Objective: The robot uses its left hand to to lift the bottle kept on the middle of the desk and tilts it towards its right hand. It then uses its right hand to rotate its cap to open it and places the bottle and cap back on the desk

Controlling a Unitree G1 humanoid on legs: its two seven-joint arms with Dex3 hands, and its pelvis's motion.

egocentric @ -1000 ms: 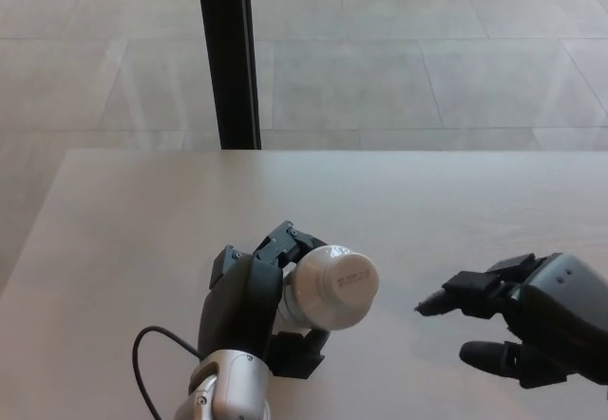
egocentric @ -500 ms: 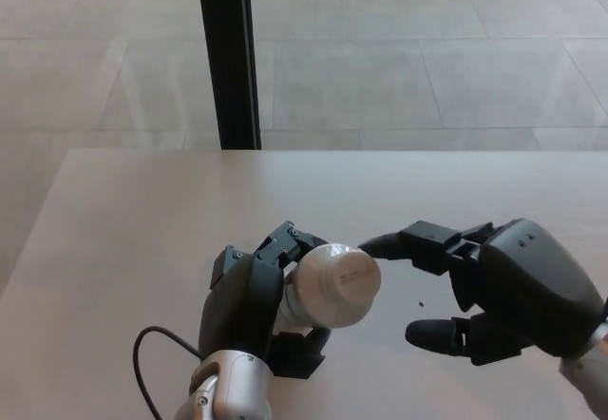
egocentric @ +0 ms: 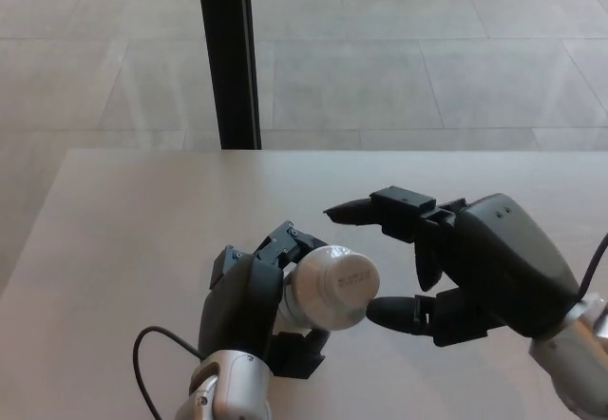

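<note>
My left hand (egocentric: 252, 306) is shut on the white bottle, holding it above the desk (egocentric: 142, 211) and tilted to the right. The bottle's white cap (egocentric: 332, 287), its shoulder and part of its body show; the rest is hidden inside the hand. My right hand (egocentric: 456, 268) is open right beside the cap. Its upper fingers (egocentric: 380, 206) reach over the cap without touching it, and its lower finger tip (egocentric: 385, 313) sits at the cap's lower right edge.
A black vertical post (egocentric: 228, 54) stands behind the desk's far edge. Beyond it lies a tiled floor (egocentric: 427, 59). A black cable (egocentric: 157, 363) loops off my left wrist at the bottom left.
My right hand has moved left and up from the lower right corner until its fingers bracket the cap. The left hand and the bottle have stayed in place.
</note>
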